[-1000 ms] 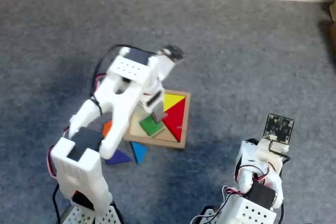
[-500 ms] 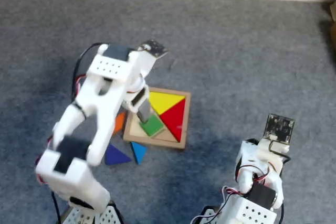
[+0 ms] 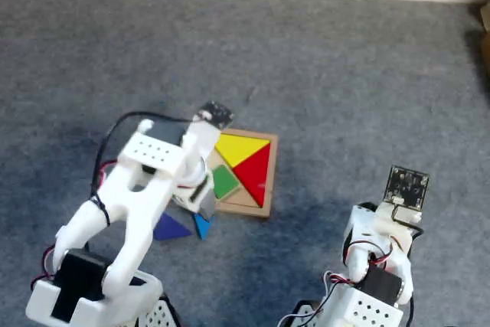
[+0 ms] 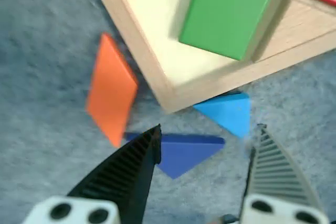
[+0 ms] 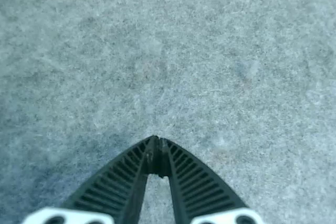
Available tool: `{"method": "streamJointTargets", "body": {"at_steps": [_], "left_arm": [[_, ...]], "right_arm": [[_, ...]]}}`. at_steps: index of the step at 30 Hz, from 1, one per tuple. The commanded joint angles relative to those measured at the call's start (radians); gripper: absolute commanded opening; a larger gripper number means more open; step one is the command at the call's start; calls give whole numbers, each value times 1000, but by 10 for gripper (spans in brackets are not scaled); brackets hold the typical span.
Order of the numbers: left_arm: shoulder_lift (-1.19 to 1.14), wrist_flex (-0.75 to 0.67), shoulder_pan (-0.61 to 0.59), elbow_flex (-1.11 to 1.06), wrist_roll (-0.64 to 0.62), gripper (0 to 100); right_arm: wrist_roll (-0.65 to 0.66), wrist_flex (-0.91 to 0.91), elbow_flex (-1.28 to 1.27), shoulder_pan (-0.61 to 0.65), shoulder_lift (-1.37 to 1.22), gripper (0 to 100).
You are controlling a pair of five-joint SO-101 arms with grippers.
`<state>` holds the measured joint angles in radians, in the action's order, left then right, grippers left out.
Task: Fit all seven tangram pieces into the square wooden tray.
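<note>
Wooden tray (image 3: 241, 207) holds four pieces: the yellow triangle (image 3: 240, 148), the red triangle (image 3: 259, 175), the green square (image 3: 225, 181) and a plain wood-coloured triangle. Off its corner at about 8 o'clock, on the grey desk (image 3: 344, 74), lie the orange parallelogram (image 4: 111, 95), the dark blue triangle (image 4: 185, 150) and the light blue triangle (image 4: 227, 115). The left gripper (image 4: 208, 129) hangs over the dark blue triangle, fingers spread and empty. The right gripper (image 5: 157, 142), at 4 o'clock of the tray, has its fingers pressed together. I judge the task just over half done.
</note>
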<state>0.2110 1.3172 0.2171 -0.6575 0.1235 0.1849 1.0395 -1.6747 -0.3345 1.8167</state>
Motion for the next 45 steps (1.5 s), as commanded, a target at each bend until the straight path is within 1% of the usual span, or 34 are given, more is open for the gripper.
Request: {"method": "streamJointTargets", "body": {"at_steps": [1, 5, 9, 12, 15, 18, 21, 26, 30, 33, 37, 42, 45], "left_arm": [[42, -89, 82, -70, -133, 271], [41, -178, 99, -139, -216, 271], [41, -222, 96, -196, -229, 268], [39, -292, 96, -248, -230, 266], [39, -328, 93, -260, -232, 266], [39, -331, 93, -260, -239, 266], [30, -333, 93, -257, -316, 266], [-96, -310, 91, -166, -336, 262], [-232, -233, 94, -45, -331, 180], [-289, -209, 99, -7, -328, 139], [-252, -210, 101, -35, -328, 133], [-147, -209, 101, -90, -322, 133], [-71, -204, 101, -117, -252, 133]], "right_arm": [[0, -24, -94, -4, 15, 5], [0, -24, -94, -4, 15, 5], [0, -24, -94, -4, 15, 5], [0, -24, -94, -4, 15, 5], [0, -24, -94, -4, 15, 5], [0, -24, -94, -4, 15, 5], [0, -24, -94, -4, 15, 5], [0, -24, -94, -4, 15, 5], [0, -24, -94, -4, 15, 5], [0, -24, -94, -4, 15, 5], [0, -24, -94, -4, 15, 5], [0, -24, -94, -4, 15, 5], [0, -24, -94, -4, 15, 5]]}}
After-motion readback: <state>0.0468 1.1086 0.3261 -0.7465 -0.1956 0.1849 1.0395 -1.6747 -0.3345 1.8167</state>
